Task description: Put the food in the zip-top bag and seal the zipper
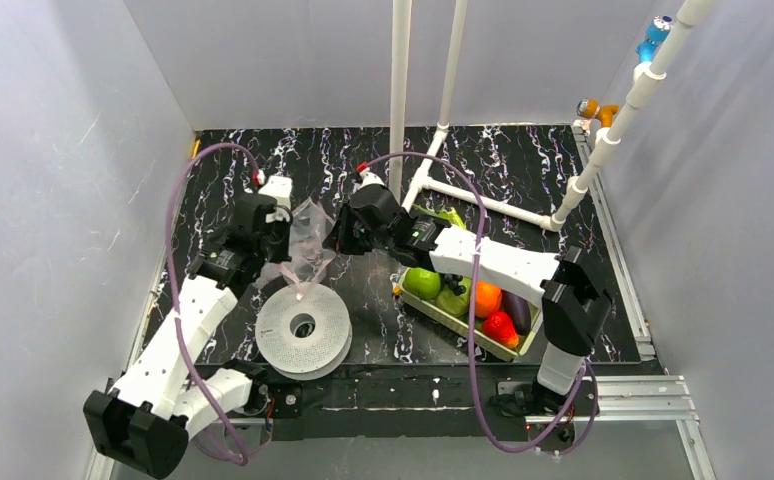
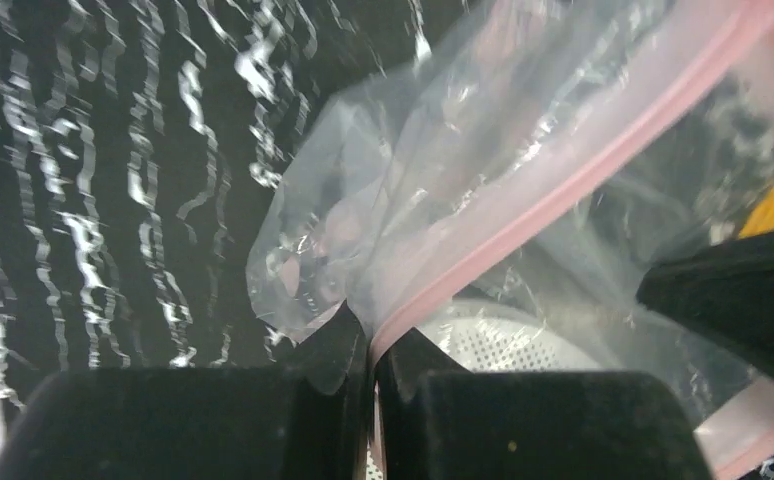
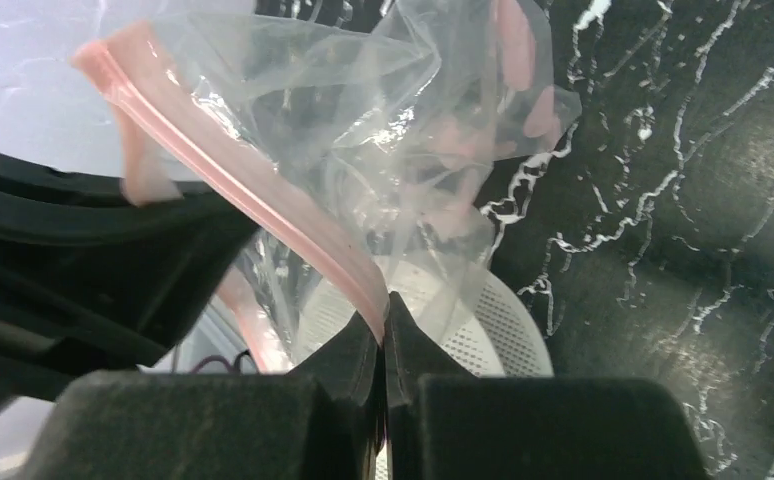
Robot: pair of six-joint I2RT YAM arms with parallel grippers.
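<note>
Left end effector (image 2: 371,348) and right end effector (image 3: 384,335), each pinching the zipper (image 2: 563,190), held the zip-top bag (image 1: 310,232) over the white spool's (image 1: 303,325) far edge, left of the food (image 1: 468,297) in its tray (image 1: 511,352).

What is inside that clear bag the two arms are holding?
Nothing shows inside the bag; the white spool shows through it. Crinkled folds hide its far corner.

No lettering, label, brand, number or sign can be read in any of the three views. Nothing legible is seen on the zip-top bag (image 2: 433,150) or along its zipper (image 2: 563,190).
</note>
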